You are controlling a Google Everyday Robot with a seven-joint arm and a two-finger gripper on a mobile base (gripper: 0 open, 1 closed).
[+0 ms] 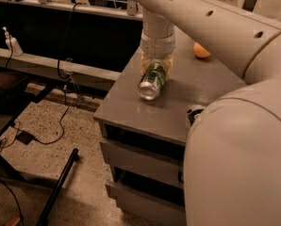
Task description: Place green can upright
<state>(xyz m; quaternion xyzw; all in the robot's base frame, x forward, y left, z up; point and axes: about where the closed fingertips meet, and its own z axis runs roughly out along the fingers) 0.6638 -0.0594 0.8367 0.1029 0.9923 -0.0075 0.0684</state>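
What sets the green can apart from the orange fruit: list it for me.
The green can is a cylinder, green with a silver end; the orange fruit is round and plain orange. The can is tipped on its side with the gripper right at its far end; the fruit sits farther back, apart from the gripper. Both are over the same grey cabinet top.

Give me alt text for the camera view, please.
The robot's gripper holds a green can lying on its side on a grey drawer cabinet, fingers on either side. An orange fruit sits farther back.
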